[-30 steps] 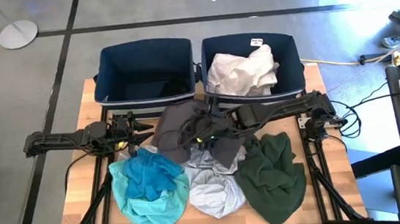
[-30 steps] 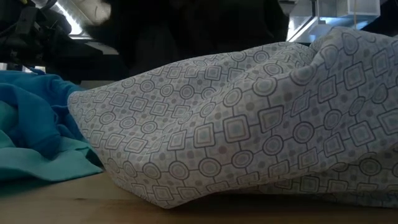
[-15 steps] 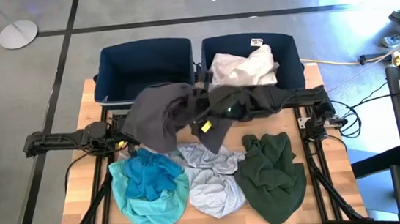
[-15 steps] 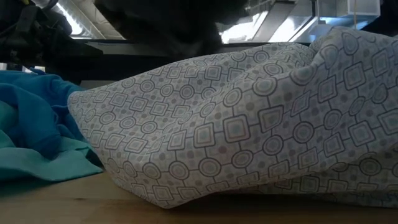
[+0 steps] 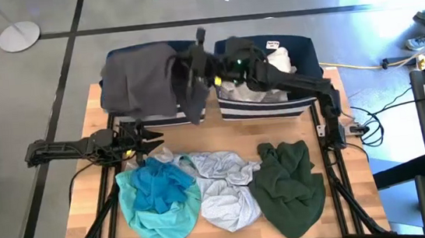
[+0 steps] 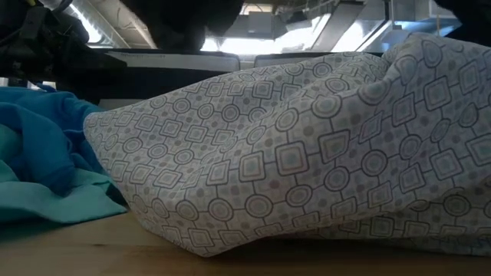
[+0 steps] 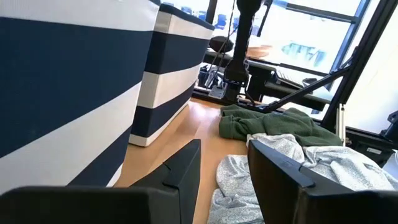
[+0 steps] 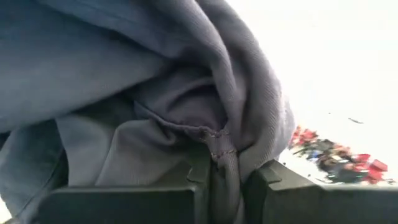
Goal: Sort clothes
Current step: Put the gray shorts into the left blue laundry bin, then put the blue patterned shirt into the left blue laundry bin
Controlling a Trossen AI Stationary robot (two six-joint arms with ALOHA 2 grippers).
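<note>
My right gripper (image 5: 191, 58) is raised over the far side of the table, shut on a dark grey garment (image 5: 142, 83) that spreads over the left navy bin (image 5: 111, 104). A white garment (image 5: 259, 75) lies in the right bin (image 5: 309, 51). On the table lie a turquoise garment (image 5: 158, 198), a pale patterned one (image 5: 223, 188) and a dark green one (image 5: 289, 182). My left gripper (image 5: 147, 134) waits open and level at the table's left, just in front of the left bin. My right gripper pinches a bunched fold of the dark grey garment with a stitched seam (image 8: 221, 152) between its two fingers (image 8: 198, 180), several layers thick. The fingers point about level toward the table's left. The cloth hangs slack, clear of the table, draping over the left bin.
The two striped bins stand side by side at the table's far edge (image 7: 81, 112). The three garments fill the near half of the table; the patterned cloth (image 6: 307, 153) and the turquoise one (image 6: 38, 153) fill the low view. Bare wood (image 5: 99, 200) shows at the left.
My right gripper has risen and swung toward the far left, from the table's middle to above the left bin, tipping from downward to about level. The dark grey garment has come up off the pile with it and now hangs over the left bin.
</note>
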